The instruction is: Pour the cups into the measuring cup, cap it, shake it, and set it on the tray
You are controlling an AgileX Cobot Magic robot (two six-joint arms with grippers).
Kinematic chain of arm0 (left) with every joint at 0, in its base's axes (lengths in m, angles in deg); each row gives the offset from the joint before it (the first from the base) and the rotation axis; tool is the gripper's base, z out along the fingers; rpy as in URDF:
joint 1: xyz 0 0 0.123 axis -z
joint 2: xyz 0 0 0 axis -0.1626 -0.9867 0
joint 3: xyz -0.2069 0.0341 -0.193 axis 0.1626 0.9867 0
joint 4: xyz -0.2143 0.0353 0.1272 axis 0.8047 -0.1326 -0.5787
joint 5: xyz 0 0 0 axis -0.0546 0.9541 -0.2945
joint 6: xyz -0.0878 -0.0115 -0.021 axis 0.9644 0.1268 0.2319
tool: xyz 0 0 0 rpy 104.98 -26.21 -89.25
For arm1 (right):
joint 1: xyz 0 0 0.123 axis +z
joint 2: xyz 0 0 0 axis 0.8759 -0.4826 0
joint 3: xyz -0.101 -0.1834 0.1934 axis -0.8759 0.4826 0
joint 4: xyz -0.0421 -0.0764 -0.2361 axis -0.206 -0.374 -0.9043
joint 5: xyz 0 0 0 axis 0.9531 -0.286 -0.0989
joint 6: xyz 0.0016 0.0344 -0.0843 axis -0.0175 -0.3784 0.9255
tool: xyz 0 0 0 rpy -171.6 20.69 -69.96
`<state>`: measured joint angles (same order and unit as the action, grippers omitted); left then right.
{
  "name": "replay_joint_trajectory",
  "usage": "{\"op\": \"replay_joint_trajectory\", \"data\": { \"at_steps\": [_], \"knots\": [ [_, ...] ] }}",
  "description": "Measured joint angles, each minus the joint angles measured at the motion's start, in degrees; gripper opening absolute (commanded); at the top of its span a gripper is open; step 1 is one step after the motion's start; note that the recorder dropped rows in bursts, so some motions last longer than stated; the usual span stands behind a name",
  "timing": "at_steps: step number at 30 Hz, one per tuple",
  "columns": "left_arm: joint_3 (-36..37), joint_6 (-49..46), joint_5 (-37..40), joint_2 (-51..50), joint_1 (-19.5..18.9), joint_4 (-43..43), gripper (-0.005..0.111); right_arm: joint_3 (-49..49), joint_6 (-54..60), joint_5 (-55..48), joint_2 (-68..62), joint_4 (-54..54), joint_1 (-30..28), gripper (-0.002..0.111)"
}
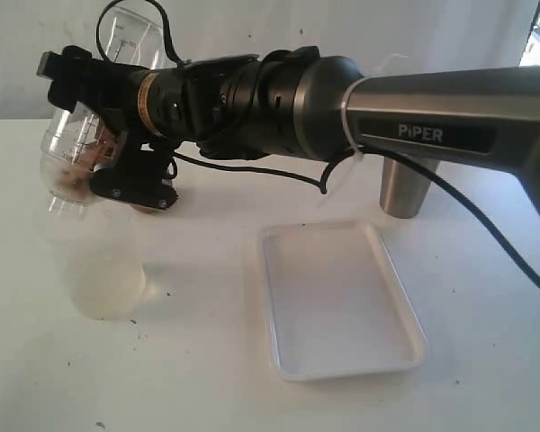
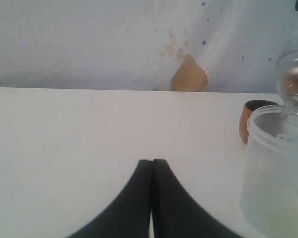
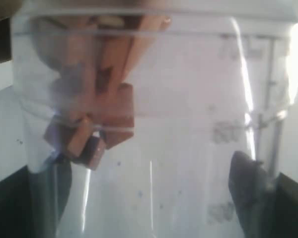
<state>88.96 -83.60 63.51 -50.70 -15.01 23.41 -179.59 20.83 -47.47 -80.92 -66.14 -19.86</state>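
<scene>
R gripper [image 1: 108,157] clamped across measuring cup [image 1: 126,40], held off the bench [image 1: 207,378], cap [image 1: 58,148] end tipped down w/ brown bits piled there, just above frosted cup [image 1: 103,270]. L gripper [image 2: 151,166] shut, empty. Prob. shake step: firm squeeze, short strokes, watch cap seat. Tray [image 1: 405,351] well apart.

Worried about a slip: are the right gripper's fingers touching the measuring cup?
Touching. In the right wrist view the right gripper has its dark fingers pressed against both sides of the clear measuring cup.
</scene>
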Motion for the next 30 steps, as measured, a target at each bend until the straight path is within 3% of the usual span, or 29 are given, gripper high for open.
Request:
{"op": "replay_joint_trajectory", "data": {
  "at_steps": [30],
  "knots": [
    [0.00, 0.00, 0.00, 0.00, 0.00, 0.00, 0.000, 0.00, 3.83, -3.08, 0.00, -0.14, 0.00, 0.000]
  ]
}}
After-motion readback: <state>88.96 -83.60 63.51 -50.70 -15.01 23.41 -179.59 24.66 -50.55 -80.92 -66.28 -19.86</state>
